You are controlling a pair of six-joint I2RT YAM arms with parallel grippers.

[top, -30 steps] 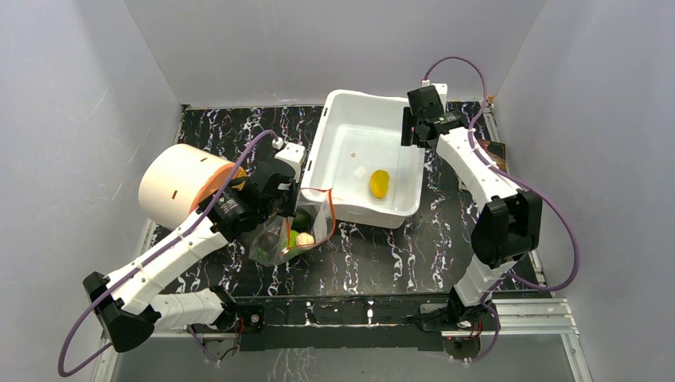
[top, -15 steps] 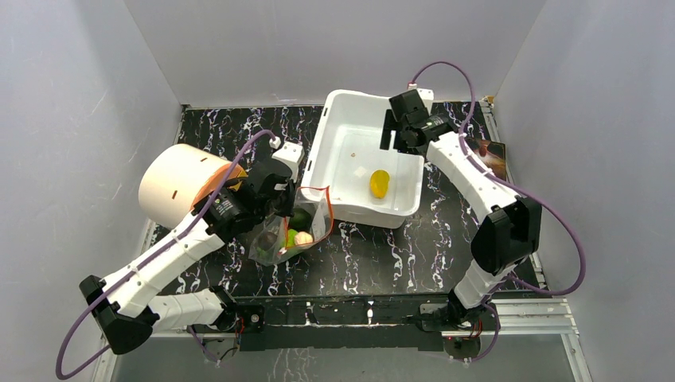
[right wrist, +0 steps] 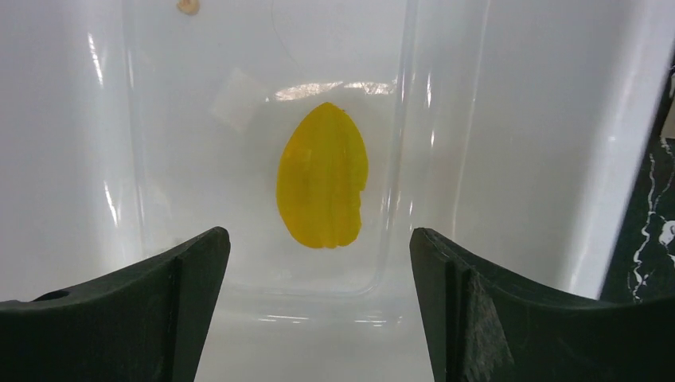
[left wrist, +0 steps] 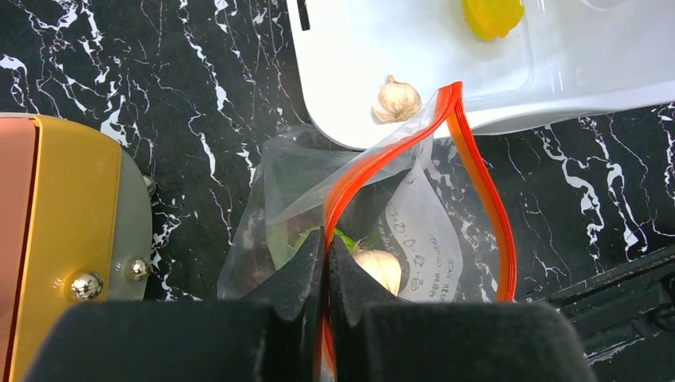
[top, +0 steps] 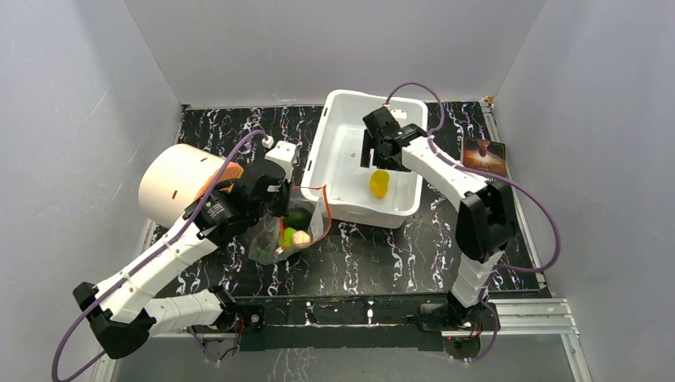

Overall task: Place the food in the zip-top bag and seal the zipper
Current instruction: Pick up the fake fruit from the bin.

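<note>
**A:** Status?

**B:** The zip-top bag (top: 298, 227), 8 o'clock from the white tub (top: 350, 111), holds most food. My left fingers (left wrist: 294, 278) clamp its zipper (left wrist: 477, 175), which is unsealed. The mango piece (right wrist: 322, 187) and a garlic bulb (left wrist: 396, 99) lie in the tub, with my right fingers (right wrist: 183, 278) apart above the mango piece.

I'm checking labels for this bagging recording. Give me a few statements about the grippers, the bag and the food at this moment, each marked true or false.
1. The left gripper is pinched shut on the zipper. True.
2. The right gripper is shut on the mango piece. False: its jaws stand open above the mango piece, which lies on the floor of the white tub.
3. The bag is sealed. False: the zipper gapes in an open loop.
4. A garlic bulb is already inside the bag. True.
</note>
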